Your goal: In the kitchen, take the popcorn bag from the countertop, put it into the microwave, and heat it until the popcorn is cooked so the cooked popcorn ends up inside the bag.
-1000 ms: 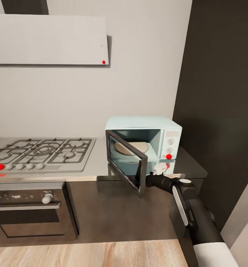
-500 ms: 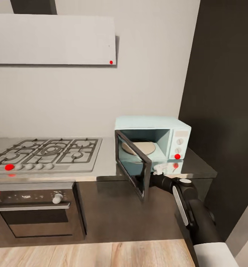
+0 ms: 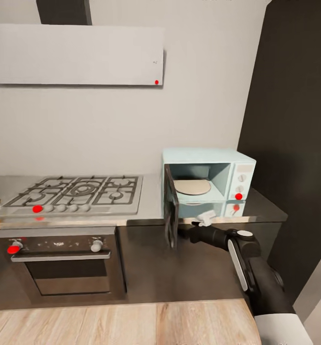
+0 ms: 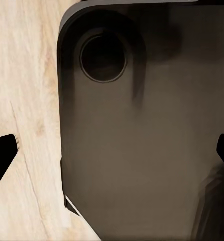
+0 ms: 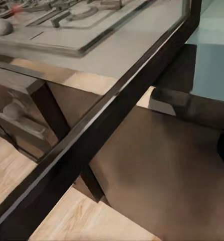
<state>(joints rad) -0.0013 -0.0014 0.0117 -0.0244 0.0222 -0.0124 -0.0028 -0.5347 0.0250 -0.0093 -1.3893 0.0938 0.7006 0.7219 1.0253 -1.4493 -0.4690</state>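
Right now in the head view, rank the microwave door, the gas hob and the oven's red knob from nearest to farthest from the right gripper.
1. The microwave door, swung open, just left of the right gripper.
2. The gas hob, on the countertop, farther left.
3. The oven's red knob, far left, below the hob.

Kitchen fittings along the pale wall

Grey gas hob [image 3: 78, 193] with grates and red dot; black built-in oven [image 3: 66, 261] beneath, two knobs; white wall cabinet [image 3: 74, 54] above; tall dark panel [image 3: 294, 120]; light wood floor [image 3: 117, 323]
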